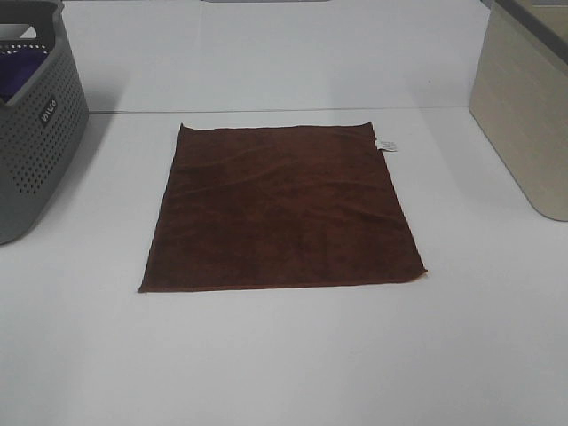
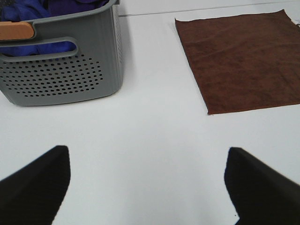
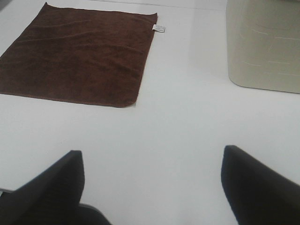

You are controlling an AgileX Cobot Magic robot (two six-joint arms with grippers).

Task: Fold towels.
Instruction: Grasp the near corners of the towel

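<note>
Looking down on a dark reddish-brown terry towel, spread flat and unfolded in the middle of the white table. Seeing all four edges laid out, with a few soft wrinkles across the pile. Spotting a small white tag poking out of the right-hand edge, near the far corner.

Over on the left, picking up a grey perforated laundry basket, well apart from the towel, with blue-purple cloth heaped inside and an orange-brown grip at its rim. On the right, catching a beige bin, likewise standing apart from the towel.

Now to the left gripper: spread wide, black fingers far apart above bare table, gripping nothing, with the towel lying ahead toward the table's middle and the basket ahead on the other side.

And the right gripper: gaping wide too, dark fingers clasping nothing, hovering over bare table, with the towel's tagged edge ahead and the beige bin just beyond it on the outer side.
</note>
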